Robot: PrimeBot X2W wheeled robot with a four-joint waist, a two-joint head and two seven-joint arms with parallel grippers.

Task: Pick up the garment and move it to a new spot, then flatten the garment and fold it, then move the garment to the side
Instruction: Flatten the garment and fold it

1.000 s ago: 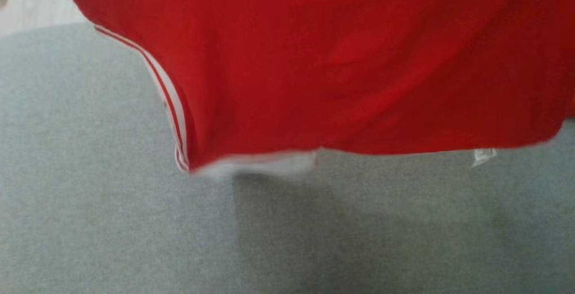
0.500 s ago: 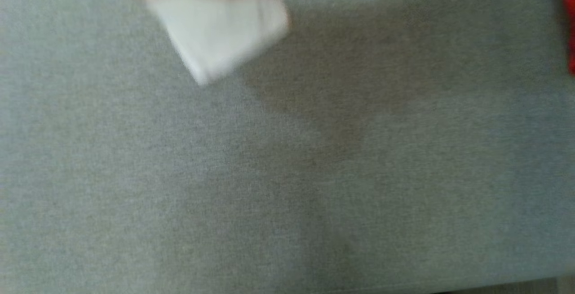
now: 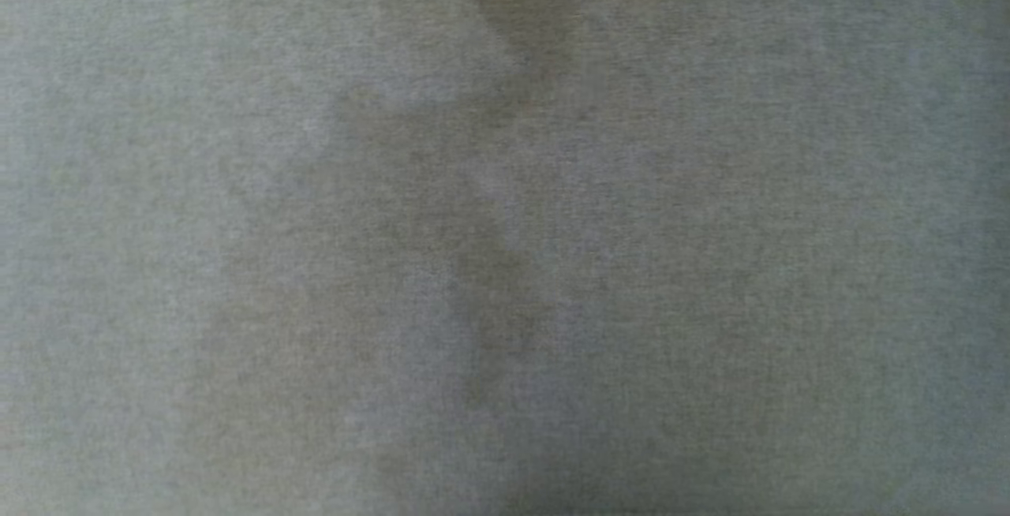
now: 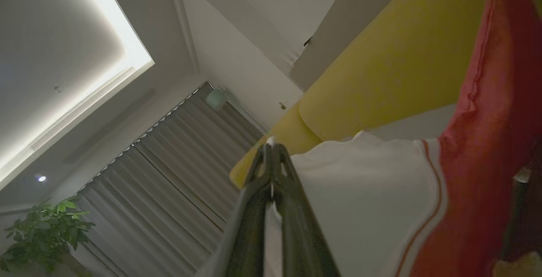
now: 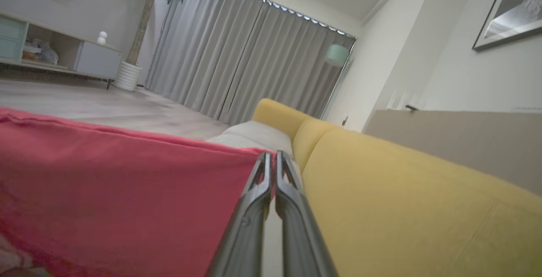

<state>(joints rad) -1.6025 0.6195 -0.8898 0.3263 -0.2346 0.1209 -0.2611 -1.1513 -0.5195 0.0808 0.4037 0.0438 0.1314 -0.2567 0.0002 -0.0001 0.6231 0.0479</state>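
Left end effector: fingers pressed together, pinching the white sleeve; a strip of white cloth shows between them.
Right end effector: narrow, fingers all but touching, closed on the top red edge where it runs taut up to the tips.
Red soft-cloth garment: held in the air between the two end effectors and spread as a sheet. It is red with a white sleeve and thin red-and-white trim at the seam.
Surroundings: yellow padded sofa back just beside the cloth, grey pleated curtains beyond.
Below: grey woven seat surface crossed by soft shadows, probably the sofa seat.
Step, as judged: the carry to a new spot, with laying flat and folding to follow.
Handling: light and limp with no stiffness of its own. It will likely sag between the holds and bunch wherever tension is lost.
Where to hold: likely best at seams, cuffs or hem corners, where doubled cloth gives the fingers more to bite.
Risk: a shallow pinch on thin single cloth may slip. Lower it toward the middle of the seat, away from the front edge.
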